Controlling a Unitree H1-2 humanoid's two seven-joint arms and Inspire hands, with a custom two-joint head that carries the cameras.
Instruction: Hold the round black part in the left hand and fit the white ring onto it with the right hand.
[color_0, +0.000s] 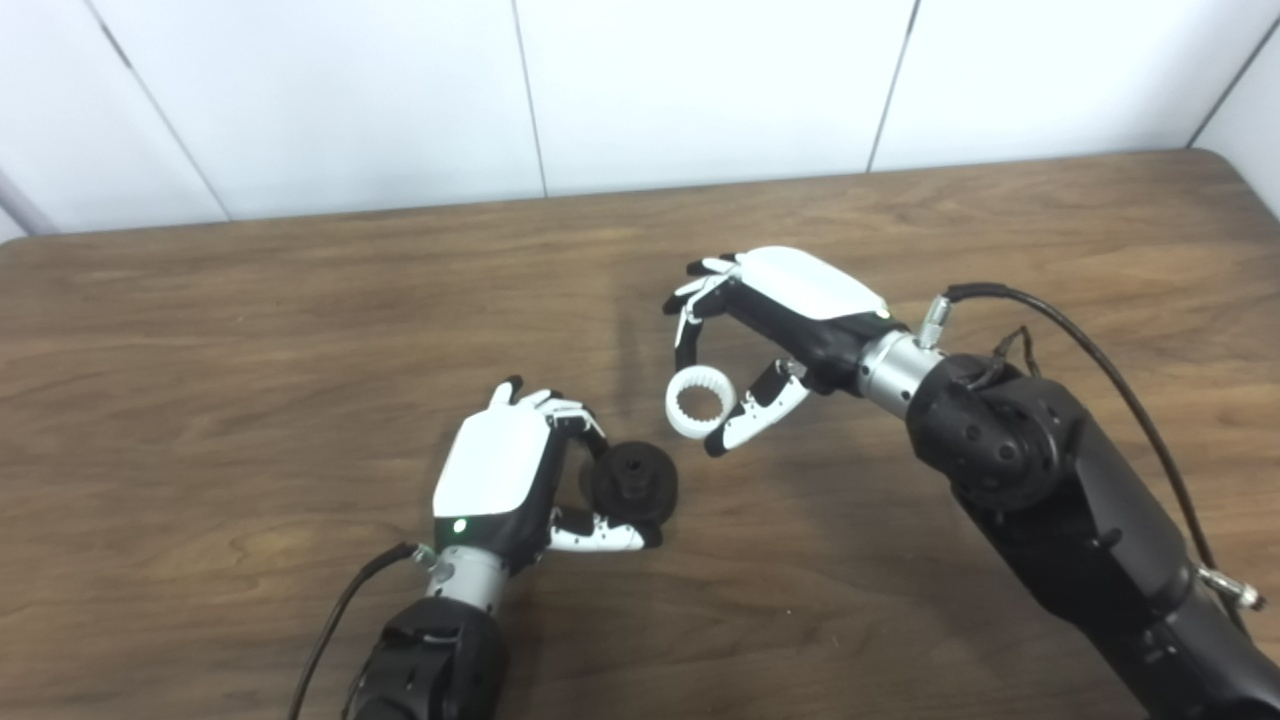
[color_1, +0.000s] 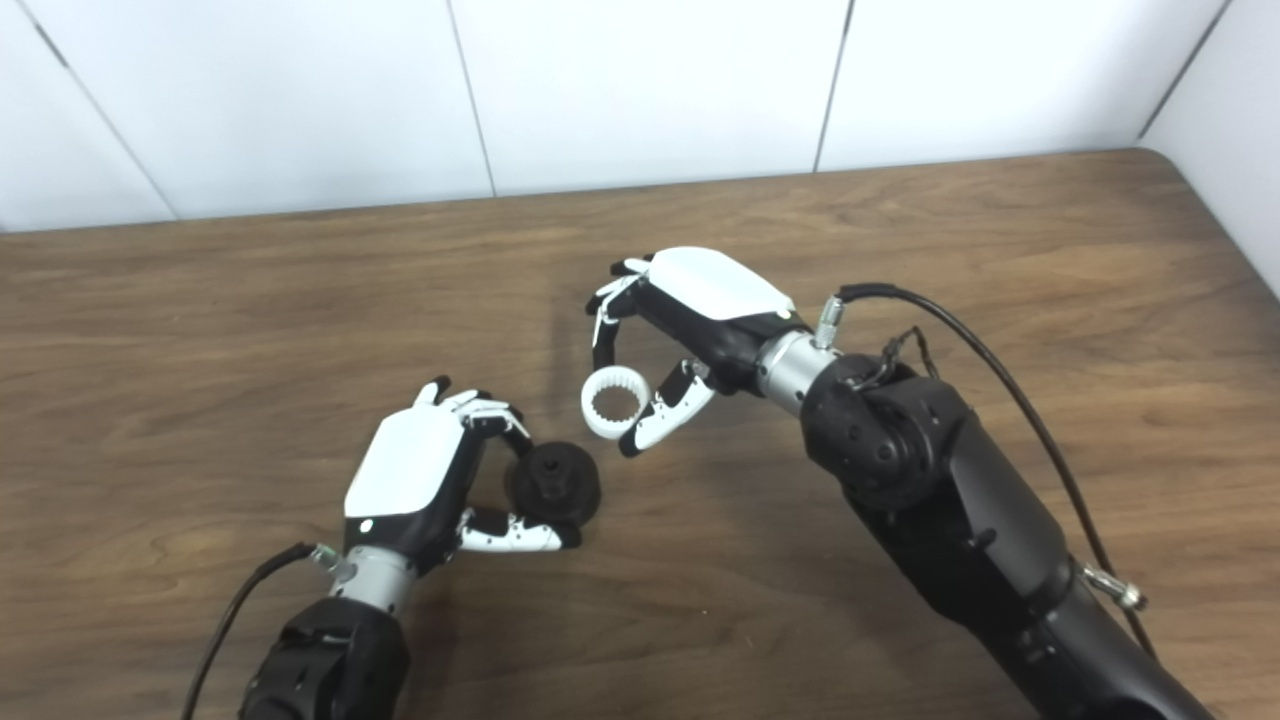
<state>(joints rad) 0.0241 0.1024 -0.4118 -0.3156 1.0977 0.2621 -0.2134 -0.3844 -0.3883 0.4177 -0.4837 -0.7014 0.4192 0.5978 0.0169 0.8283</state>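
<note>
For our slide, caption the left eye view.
Left hand grips the black part; right hand holds the white ring just beside it.

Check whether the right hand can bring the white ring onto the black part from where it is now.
Probably yes. The right hand pinches the white ring just up and right of the black part, whose ring-facing side shows uncovered by the left hand; only bare table lies between them.

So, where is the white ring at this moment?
The white ring sits pinched in the right hand near the middle of the table, just up and right of the round black part, not touching it.
</note>
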